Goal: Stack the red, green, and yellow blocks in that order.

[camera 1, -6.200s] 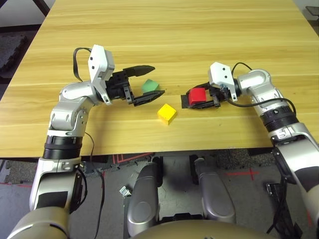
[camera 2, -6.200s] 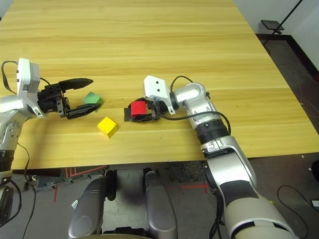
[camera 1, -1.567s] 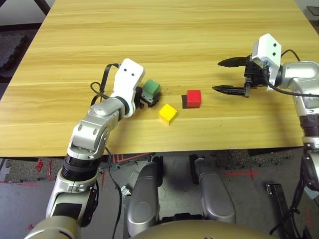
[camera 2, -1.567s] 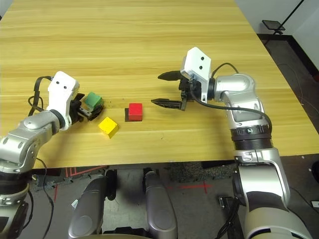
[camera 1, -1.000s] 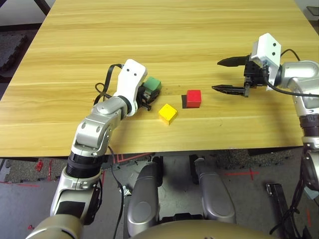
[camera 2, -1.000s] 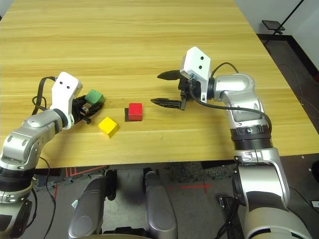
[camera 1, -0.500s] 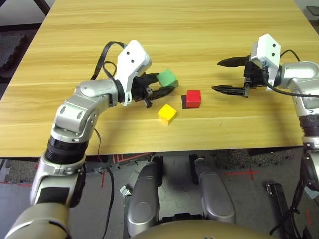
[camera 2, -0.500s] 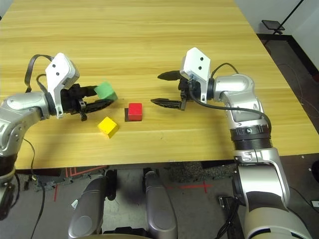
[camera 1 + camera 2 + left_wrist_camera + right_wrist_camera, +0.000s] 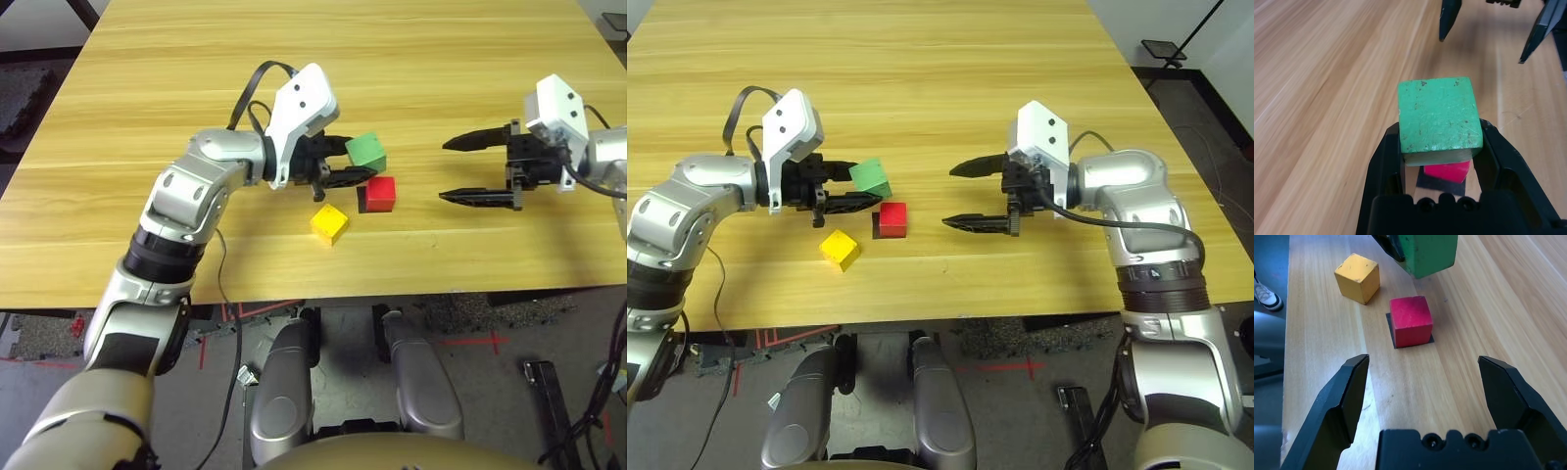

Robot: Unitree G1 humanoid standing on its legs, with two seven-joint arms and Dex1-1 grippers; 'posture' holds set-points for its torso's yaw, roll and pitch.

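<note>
My left gripper (image 9: 355, 166) is shut on the green block (image 9: 365, 151), holding it in the air just left of and above the red block (image 9: 381, 193). The red block sits on a flat black square patch (image 9: 1411, 340) on the wooden table. In the left wrist view the green block (image 9: 1439, 119) sits between the fingers with the red block (image 9: 1447, 172) below it. The yellow block (image 9: 329, 223) lies on the table, nearer me and left of the red one. My right gripper (image 9: 468, 168) hovers open to the right of the red block, nothing between its fingers.
The wooden table (image 9: 343, 59) stretches bare behind the blocks. Its front edge (image 9: 323, 294) runs close below the yellow block. A black cable (image 9: 253, 86) loops over my left wrist.
My left gripper has carried the green block to the right, up to the red block. My right gripper has drawn slightly right and nearer me, still open.
</note>
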